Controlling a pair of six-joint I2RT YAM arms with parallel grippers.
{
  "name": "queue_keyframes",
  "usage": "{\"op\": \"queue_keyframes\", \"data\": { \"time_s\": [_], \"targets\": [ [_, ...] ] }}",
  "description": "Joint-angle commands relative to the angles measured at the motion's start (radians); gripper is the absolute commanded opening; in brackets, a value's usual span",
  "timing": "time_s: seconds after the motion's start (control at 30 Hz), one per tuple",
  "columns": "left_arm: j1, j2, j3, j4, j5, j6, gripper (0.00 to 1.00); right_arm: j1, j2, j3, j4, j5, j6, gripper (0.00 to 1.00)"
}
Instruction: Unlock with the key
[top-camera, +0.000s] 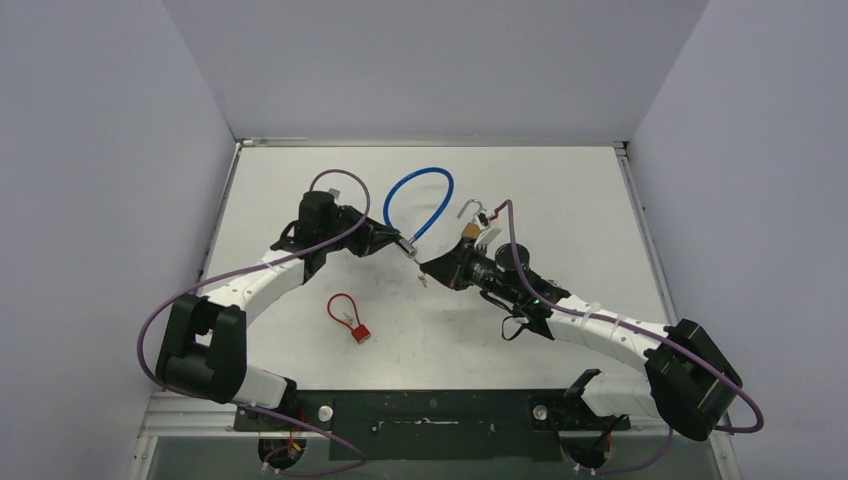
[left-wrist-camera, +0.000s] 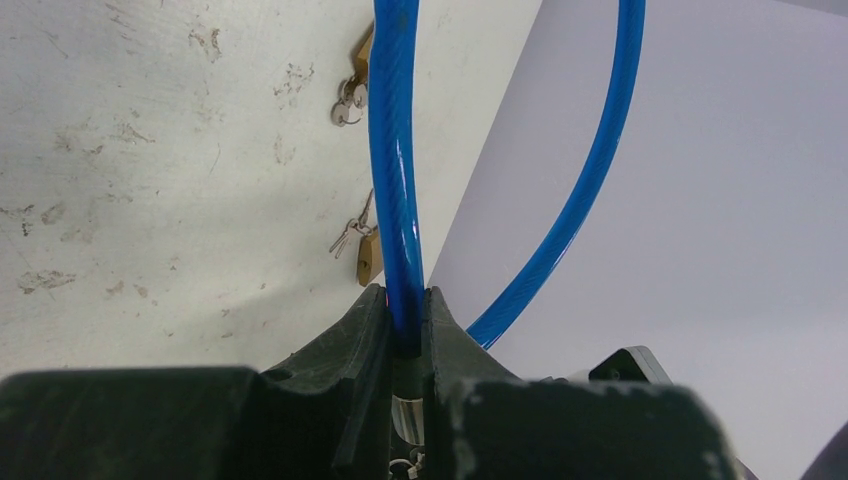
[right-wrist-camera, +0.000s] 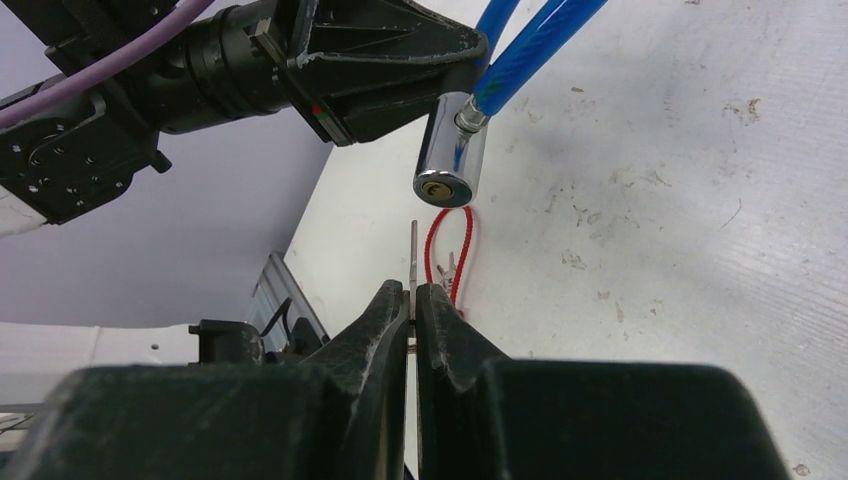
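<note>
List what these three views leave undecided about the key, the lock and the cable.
- Key head: right wrist view, hidden inside the right gripper.
- Key teeth: top view, too small.
- Cylinder: left wrist view, mostly hidden behind the left gripper.
- Cable loop's top: left wrist view, cut off by the top edge.

A: What colour are the arms?
B: White shells on the left arm (top-camera: 262, 278) and right arm (top-camera: 610, 328), with black joint housings. A purple cable (right-wrist-camera: 100, 60) loops along each.
A: And the tips?
B: The left end effector (left-wrist-camera: 405, 320) and right end effector (right-wrist-camera: 413, 300) have black, wedge-shaped fingers (right-wrist-camera: 370, 340).
</note>
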Motion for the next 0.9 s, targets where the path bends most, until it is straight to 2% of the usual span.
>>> {"op": "queue_keyframes", "data": {
  "time_s": [0.0,0.87],
  "targets": [
    [0.003,-0.058,-0.008,0.110,0.038,-0.022,0.00,0.003,-0.017,0.041,0.084,0.038,0.003,0.00],
    [0.002,-0.077,-0.021,0.104,0.022,-0.024,0.00,0.003,0.026,0.052,0.091,0.015,-0.014,0.00]
  ]
}}
